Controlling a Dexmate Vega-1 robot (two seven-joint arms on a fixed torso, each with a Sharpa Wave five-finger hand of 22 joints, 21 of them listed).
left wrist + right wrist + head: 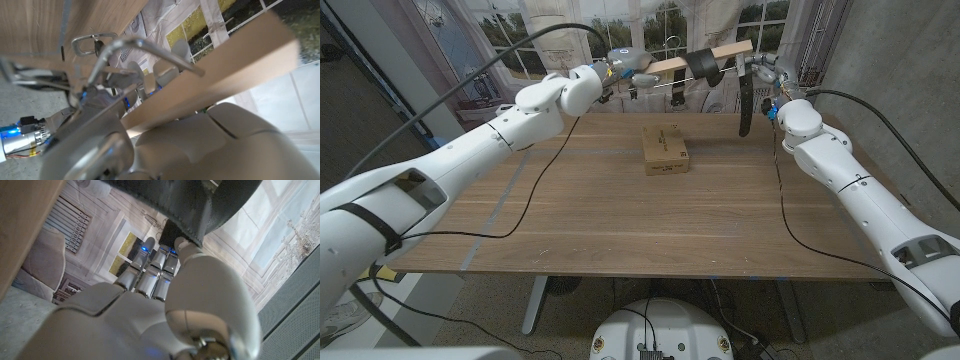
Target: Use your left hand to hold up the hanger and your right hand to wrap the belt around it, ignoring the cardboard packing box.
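The brown wooden surface (570, 220) spans the head view, and both of your white arms reach over it toward its far edge.

Your left hand (610, 72) is raised above the far side of the surface. Its fingers (172, 55) are clamped on the light wooden hanger with a metal hook and bar (672, 66), gripping it at its left end. The hanger is held up in the air, clear of the surface, with its wooden beam running from the left hand toward the right hand and rising slightly on that side. In the left wrist view the wooden beam (215, 80) crosses in front of the hand, and the metal hook (125, 47) curves beside the fingers.

Your right hand (767, 78) is raised at the hanger's far right end. Its fingers (150, 265) are closed on the black leather belt (704, 64), as the right wrist view shows, where the belt (190, 205) lies against the fingertips. One part of the belt is wound around the wooden beam, and a loose end hangs straight down beside the right hand, above the surface.

The small brown cardboard packing box (665, 150) lies on the surface, below the hanger and well apart from both hands.
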